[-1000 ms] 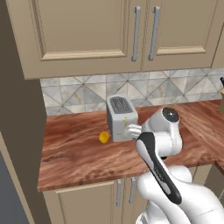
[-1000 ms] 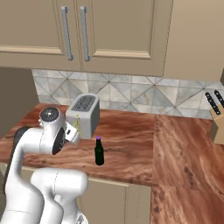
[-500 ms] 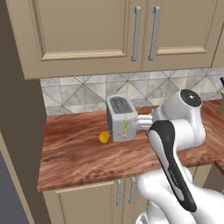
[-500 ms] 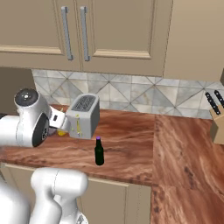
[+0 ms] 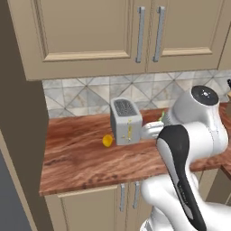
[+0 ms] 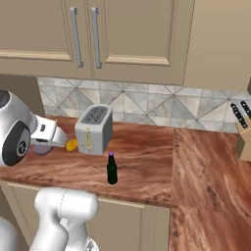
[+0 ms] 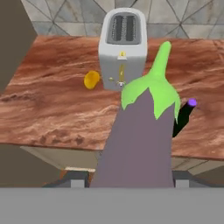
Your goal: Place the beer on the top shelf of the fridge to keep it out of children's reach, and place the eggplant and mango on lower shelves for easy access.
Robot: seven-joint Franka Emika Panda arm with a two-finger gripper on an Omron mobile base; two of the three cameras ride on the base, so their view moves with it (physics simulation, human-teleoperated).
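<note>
In the hand view my gripper (image 7: 130, 178) is shut on the eggplant (image 7: 140, 140), a dull purple body with a green stem tip pointing away from the hand. That green tip (image 5: 161, 115) peeks out beside my arm in the left base view. The mango (image 5: 107, 140) (image 6: 72, 145) (image 7: 91, 79) lies on the wooden counter just left of the toaster. The beer (image 6: 112, 168) (image 7: 183, 114) stands upright near the counter's front edge, partly hidden behind the eggplant in the hand view. The fridge and its shelves are out of view.
A grey toaster (image 5: 126, 121) (image 6: 94, 129) (image 7: 122, 41) stands at the back of the counter (image 5: 81, 158) under beige wall cabinets. A knife block (image 6: 243, 137) sits at the far right. A tall brown panel (image 5: 18, 113) borders the counter's left end.
My arm has risen and swung over the counter's front, carrying the eggplant with it. The mango, beer and toaster have stayed where they were.
</note>
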